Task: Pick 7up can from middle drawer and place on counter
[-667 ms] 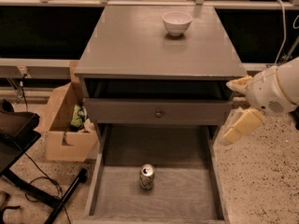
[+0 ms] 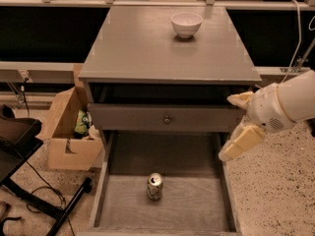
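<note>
The 7up can (image 2: 154, 186) stands upright on the floor of the middle drawer (image 2: 197, 203), which is pulled out wide at the bottom of the view. My gripper (image 2: 239, 123) is open and empty. It hangs at the drawer's right side, above its right wall, to the right of the can and higher than it. The counter (image 2: 147, 48) is the cabinet's flat grey top above.
A white bowl (image 2: 186, 23) sits at the back of the counter. The upper drawer front with a round knob (image 2: 167, 118) juts out slightly over the open drawer. A cardboard box (image 2: 69, 132) and black chair legs (image 2: 29, 181) stand left. Speckled floor (image 2: 275, 191) lies right.
My gripper has moved a little left and down, closer to the drawer's right wall. The can, drawer and bowl have not moved.
</note>
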You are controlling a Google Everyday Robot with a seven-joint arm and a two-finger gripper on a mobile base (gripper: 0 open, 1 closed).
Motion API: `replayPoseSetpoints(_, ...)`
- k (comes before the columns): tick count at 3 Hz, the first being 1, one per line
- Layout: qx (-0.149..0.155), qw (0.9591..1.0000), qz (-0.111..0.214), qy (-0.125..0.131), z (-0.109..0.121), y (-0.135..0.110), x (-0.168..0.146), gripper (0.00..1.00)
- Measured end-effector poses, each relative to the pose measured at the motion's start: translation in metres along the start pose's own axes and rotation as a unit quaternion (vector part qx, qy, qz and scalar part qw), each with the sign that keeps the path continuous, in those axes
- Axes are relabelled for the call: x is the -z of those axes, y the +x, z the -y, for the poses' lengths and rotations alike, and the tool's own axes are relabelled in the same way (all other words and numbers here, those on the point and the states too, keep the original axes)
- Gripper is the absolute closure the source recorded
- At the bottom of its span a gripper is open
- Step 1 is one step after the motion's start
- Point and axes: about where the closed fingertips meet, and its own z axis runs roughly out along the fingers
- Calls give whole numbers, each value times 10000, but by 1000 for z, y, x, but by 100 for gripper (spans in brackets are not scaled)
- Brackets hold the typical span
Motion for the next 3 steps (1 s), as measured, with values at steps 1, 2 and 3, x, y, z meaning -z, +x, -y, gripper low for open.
replayPoseSetpoints(1, -150, 9982, 521, -253, -15, 10, -49, 0)
replayPoseSetpoints(2, -503, 9835, 1574, -740, -44, 13, -135, 0)
replayPoseSetpoints(3, -626, 9667, 2301, -931, -63, 14, -189, 0)
